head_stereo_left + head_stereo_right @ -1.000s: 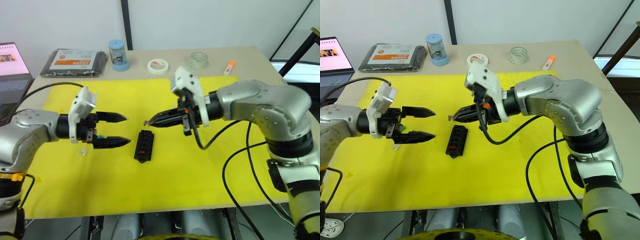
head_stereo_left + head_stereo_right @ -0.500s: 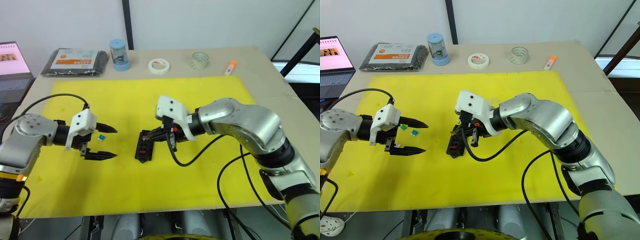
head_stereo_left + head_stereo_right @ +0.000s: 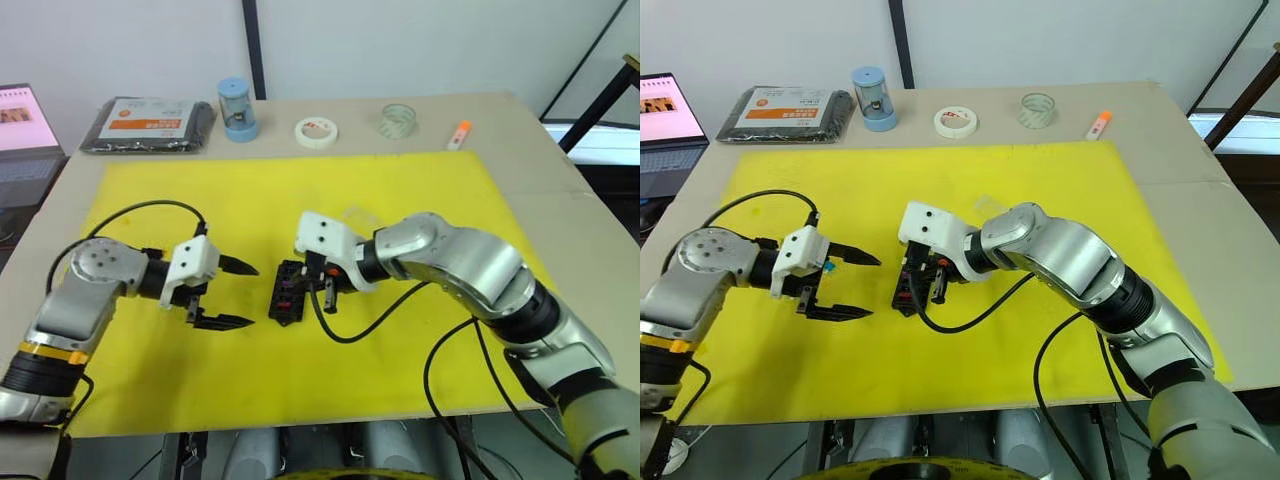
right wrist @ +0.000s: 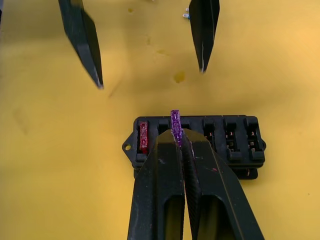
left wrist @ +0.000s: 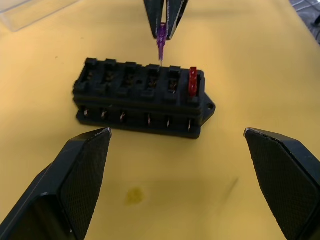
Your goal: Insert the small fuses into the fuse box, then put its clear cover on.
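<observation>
purple fuse (image 4: 175, 125) in right fingers (image 4: 165, 165) — over fuse box (image 5: 142, 97) slots.

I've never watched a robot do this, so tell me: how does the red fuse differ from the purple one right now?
The red fuse already sits in the end slot of the fuse box; the purple fuse hangs just above a slot beside it. The red one stands free, while the right gripper pinches the purple one. Both are tiny blade fuses standing upright.
</observation>
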{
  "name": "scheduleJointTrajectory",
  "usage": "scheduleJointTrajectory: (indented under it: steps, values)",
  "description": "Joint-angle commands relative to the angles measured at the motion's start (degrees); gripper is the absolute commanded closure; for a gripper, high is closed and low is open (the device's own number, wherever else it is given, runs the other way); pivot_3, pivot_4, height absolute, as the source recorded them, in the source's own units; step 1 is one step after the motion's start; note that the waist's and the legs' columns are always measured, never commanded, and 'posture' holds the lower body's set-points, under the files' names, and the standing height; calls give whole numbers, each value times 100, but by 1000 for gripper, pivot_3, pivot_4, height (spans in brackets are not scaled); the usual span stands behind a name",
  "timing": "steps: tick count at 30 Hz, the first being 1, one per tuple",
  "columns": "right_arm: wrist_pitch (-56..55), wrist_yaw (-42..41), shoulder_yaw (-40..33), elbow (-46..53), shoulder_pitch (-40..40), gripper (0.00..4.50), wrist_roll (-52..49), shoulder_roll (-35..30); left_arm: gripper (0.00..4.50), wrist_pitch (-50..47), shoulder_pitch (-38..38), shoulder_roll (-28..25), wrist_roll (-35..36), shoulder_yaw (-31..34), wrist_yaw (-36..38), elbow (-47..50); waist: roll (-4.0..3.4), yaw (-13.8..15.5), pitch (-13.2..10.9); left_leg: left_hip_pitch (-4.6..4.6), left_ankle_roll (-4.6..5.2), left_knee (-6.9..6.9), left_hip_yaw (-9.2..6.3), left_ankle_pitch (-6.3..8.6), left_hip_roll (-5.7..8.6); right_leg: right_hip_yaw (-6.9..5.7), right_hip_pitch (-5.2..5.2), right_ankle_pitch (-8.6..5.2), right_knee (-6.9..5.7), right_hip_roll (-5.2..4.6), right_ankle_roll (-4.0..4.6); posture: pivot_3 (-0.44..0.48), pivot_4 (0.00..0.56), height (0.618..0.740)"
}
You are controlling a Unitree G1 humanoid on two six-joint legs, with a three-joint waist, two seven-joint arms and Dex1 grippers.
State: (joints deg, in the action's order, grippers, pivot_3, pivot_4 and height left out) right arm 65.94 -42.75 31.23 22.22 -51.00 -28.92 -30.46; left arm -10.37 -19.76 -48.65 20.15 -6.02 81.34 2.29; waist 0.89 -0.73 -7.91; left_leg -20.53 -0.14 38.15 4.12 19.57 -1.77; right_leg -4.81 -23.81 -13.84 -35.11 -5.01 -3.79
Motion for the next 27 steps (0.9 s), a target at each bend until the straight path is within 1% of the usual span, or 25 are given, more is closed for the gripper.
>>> scheduleJointTrajectory:
  steps: [1,13,27]
  values:
    - [-2,-35,-38,42,-41,4500,62,101,32,92,1,22,-35,40,-61,119,0,-1,0,1,0,0,0,0,-1,0,0,0,0,0,0,0,150,740]
    - [31,-51,150,-63,63,4500,262,212,32,66,-6,143,-89,29,-137,160,0,0,0,2,0,0,0,0,0,0,2,0,0,0,0,0,150,740]
    - [-22,-148,176,-91,140,4500,442,211,32,78,-4,165,-96,19,-204,162,0,-1,0,2,0,1,0,0,0,-1,2,0,-1,0,0,0,150,740]
